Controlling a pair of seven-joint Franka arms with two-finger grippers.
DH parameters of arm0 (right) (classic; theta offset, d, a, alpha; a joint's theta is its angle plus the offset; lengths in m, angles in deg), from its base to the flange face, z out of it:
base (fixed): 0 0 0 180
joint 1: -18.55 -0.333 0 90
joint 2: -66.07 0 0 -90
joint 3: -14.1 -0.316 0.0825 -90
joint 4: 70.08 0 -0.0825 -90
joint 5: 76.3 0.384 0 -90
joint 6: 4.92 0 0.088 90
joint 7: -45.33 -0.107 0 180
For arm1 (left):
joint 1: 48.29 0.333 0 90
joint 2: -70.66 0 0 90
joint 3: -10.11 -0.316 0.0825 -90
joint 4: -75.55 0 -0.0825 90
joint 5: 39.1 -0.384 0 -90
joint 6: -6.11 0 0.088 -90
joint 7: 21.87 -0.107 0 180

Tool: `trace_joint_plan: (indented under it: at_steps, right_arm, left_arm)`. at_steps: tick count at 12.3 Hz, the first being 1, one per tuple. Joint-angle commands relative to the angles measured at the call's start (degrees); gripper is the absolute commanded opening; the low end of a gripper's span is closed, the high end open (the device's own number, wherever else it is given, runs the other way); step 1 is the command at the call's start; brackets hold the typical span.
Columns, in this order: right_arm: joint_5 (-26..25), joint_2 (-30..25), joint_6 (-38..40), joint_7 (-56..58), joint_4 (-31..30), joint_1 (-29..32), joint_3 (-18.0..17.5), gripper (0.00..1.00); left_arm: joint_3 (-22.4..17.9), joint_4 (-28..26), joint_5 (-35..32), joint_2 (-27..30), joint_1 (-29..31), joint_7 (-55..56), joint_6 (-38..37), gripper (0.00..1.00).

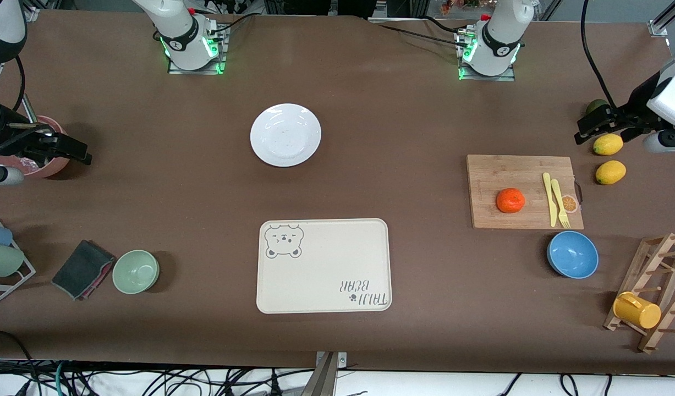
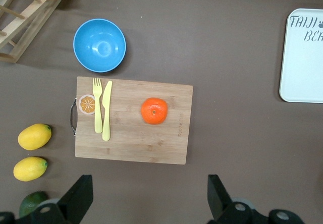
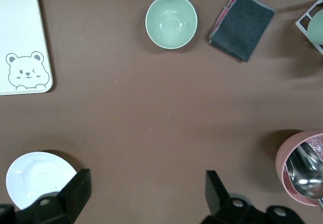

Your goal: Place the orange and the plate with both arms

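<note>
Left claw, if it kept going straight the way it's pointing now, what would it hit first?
The left claw, open, points down at the table. Straight on, it would probably meet bare brown tabletop just off the cutting board's edge, not the orange. Depth is uncertain.

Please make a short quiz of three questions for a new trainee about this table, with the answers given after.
1. True or false: the orange lies on the plate.
2. Which is nearer to the front camera, the plate or the cream tray?
3. What lies on the cutting board beside the orange: (a) two lemons, (b) a yellow fork and knife, (c) a blue bowl?

Key:
1. False. The orange is on the cutting board, toward the left arm's end of the table; the plate is bare.
2. The cream tray.
3. (b).

Both the left gripper and the right gripper hang open at the table's ends, holding nothing.
</note>
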Motion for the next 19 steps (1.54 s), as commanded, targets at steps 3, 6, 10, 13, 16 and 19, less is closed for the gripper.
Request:
trace_joint_plan:
  at_steps: [3,6,10,13,16,19]
  right_arm:
    - [-1.6,-0.3,-0.2,0.9,-0.1,0.2,-0.1,1.0]
    - [-1.4,-0.3,-0.1,0.8,-0.1,0.2,-0.1,1.0]
    - [-1.4,-0.3,0.1,0.5,-0.2,0.3,-0.1,1.0]
    - [-1.4,0.1,0.2,0.1,-0.2,0.9,-0.1,1.0]
    - [-1.4,0.1,0.2,0.1,-0.2,0.9,-0.1,1.0]
    - [-1.4,0.2,0.1,0.1,-0.2,0.8,-0.1,1.0]
  left_arm:
    - [0.2,1.9,-1.1,-0.9,-0.3,0.3,-1.2,1.0]
    - [0.2,1.9,-1.0,-0.9,-0.3,0.5,-1.2,1.0]
    - [0.2,1.9,-1.0,-0.9,-0.3,0.5,-1.2,1.0]
    - [0.2,1.9,-1.0,-1.0,-0.3,0.3,-1.2,1.0]
    - [1.2,1.9,-1.1,-1.3,-0.2,0.6,-1.2,1.0]
    - [1.2,1.9,-1.1,-1.3,-0.2,0.6,-1.2,1.0]
